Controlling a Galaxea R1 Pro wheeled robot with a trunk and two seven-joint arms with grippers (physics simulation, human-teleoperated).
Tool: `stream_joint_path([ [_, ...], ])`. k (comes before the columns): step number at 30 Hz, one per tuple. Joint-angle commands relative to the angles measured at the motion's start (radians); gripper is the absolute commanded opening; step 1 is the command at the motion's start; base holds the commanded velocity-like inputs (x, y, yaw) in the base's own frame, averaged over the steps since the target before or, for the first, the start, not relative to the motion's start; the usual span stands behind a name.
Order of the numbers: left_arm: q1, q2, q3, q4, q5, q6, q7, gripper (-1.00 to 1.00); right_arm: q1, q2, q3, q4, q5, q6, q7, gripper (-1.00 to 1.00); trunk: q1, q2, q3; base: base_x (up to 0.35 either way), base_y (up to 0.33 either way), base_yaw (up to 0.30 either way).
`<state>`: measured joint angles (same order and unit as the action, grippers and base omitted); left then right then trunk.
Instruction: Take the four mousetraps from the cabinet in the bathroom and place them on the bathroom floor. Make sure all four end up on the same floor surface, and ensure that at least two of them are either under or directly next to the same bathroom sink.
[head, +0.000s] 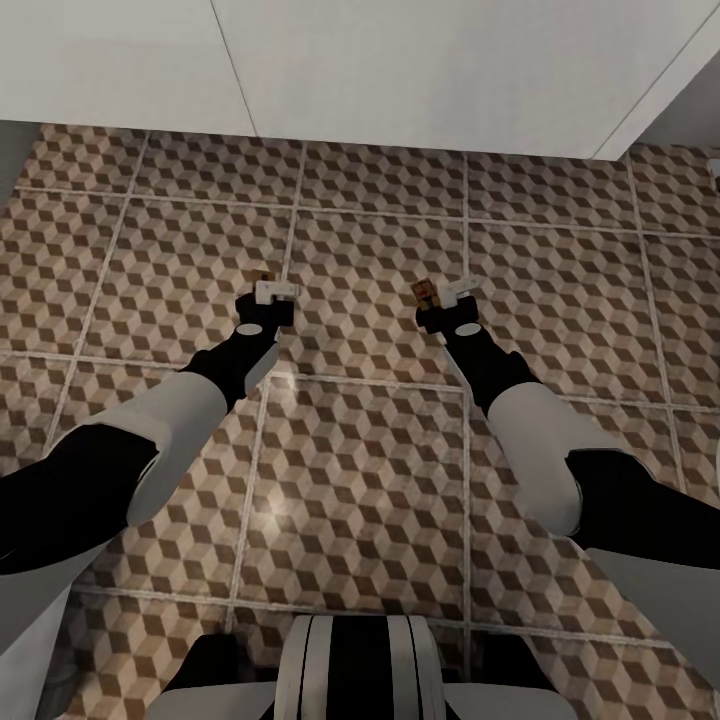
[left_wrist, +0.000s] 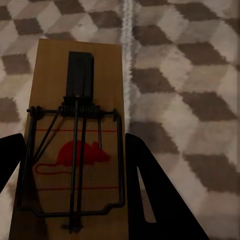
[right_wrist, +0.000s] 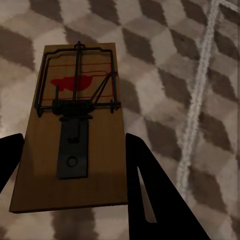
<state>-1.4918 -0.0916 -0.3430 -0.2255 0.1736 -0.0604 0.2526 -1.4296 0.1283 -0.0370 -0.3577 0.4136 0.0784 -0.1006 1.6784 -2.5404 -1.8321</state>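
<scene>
Both arms reach out low over the bathroom floor (head: 380, 450) of brown, beige and white cube tiles. My left gripper (head: 272, 293) is shut on a mousetrap (left_wrist: 75, 125), a tan board with a dark wire spring and a red mouse mark, held between the black fingers (left_wrist: 155, 200). Only a small tip of that mousetrap (head: 265, 277) peeks past the gripper in the head view. My right gripper (head: 447, 296) is shut on a second mousetrap (right_wrist: 75, 130), which also shows as a small brown piece (head: 425, 292) at the fingertips. The cabinet and the sink are out of view.
A white panelled surface (head: 400, 70) runs along the far edge of the floor, just beyond the grippers. Pale grout lines (head: 465, 400) cross the tiles. My base (head: 360, 670) sits at the near edge. Open tiles lie on both sides of the arms.
</scene>
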Motion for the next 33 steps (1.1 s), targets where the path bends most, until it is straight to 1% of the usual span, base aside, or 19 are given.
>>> stream_joint_path([
  [1, -0.001, -0.001, -0.009, 0.001, 0.01, -0.004, 0.005, -1.0, 0.0, 0.001, -0.004, -0.001, 0.007, 0.005, 0.001, -1.0, 0.0, 0.0, 0.0, 0.0, 0.0, 0.0],
  [8, -0.001, -0.003, -0.021, 0.0, 0.009, -0.004, 0.005, -1.0, 0.0, -0.001, -0.003, -0.001, 0.007, 0.004, 0.0, -1.0, 0.0, 0.0, 0.0, 0.004, 0.0, 0.0],
  [11, -0.001, -0.004, -0.023, 0.0, 0.01, -0.004, 0.005, -1.0, 0.0, -0.001, -0.003, -0.001, 0.007, 0.004, 0.0, -1.0, 0.0, 0.0, 0.0, 0.115, 0.0, 0.0],
  [28, -0.001, -0.005, -0.024, 0.0, 0.009, -0.003, 0.005, -1.0, 0.0, -0.001, -0.001, 0.0, 0.007, 0.004, -0.001, -1.0, 0.0, 0.0, 0.0, 0.245, 0.0, 0.0],
  [33, -0.001, -0.005, -0.024, 0.001, 0.01, -0.003, 0.004, -1.0, 0.0, -0.001, -0.001, 0.001, 0.007, 0.004, -0.001, -1.0, 0.0, 0.0, 0.0, 0.086, 0.0, 0.0],
])
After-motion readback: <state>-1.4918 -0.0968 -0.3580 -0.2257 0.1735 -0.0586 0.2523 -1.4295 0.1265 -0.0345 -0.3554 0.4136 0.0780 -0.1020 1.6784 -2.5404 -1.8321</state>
